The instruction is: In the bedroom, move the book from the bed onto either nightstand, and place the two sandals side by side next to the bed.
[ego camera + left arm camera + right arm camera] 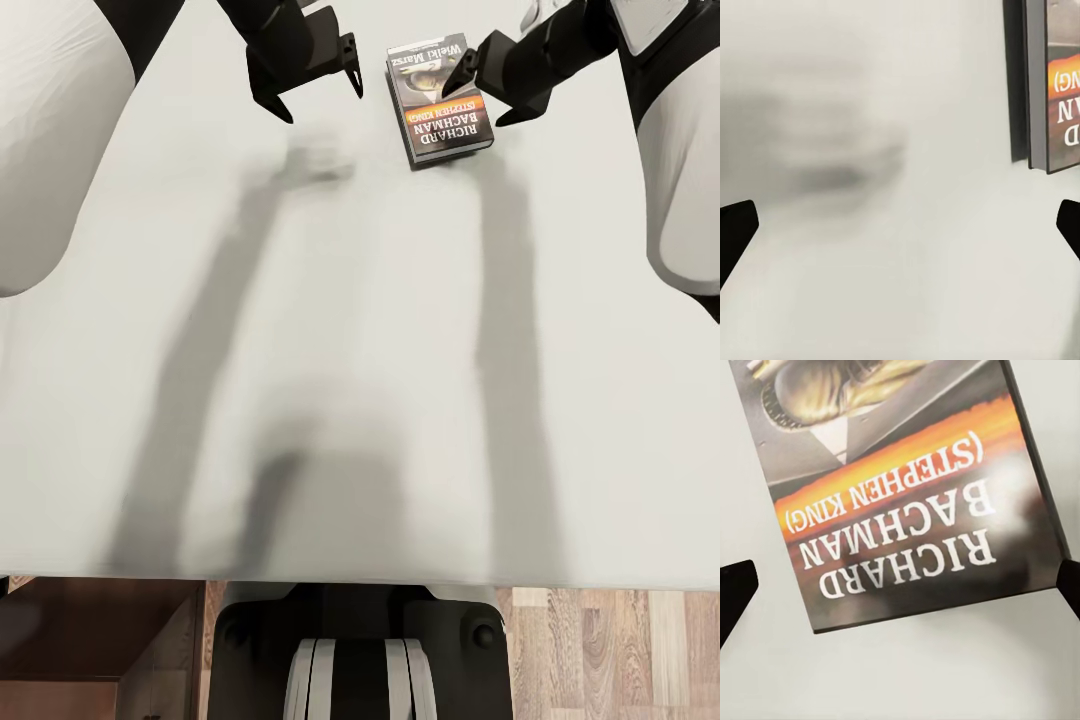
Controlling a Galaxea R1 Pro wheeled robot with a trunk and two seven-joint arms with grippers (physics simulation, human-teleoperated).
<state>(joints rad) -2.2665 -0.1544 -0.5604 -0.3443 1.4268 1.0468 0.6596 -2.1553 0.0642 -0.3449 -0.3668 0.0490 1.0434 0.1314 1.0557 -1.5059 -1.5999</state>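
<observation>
The book (436, 112) lies flat on the bed's off-white mattress (360, 350), far from me; it has a dark cover, an orange band and white lettering. My right gripper (478, 102) hovers open over the book's right edge. In the right wrist view the book (907, 487) spans the space between the black fingertips (735, 592) of the right gripper (900, 592). My left gripper (320, 100) hangs open over bare mattress to the left of the book. The left wrist view has the book's edge (1057, 82) off to one side of the left gripper (900, 232). The sandals are out of view.
The mattress's near edge runs across the bottom of the head view. Below it are my dark base (360, 650), brown wood-plank floor (610, 650) on the right and a dark brown wooden piece (90, 640) on the left.
</observation>
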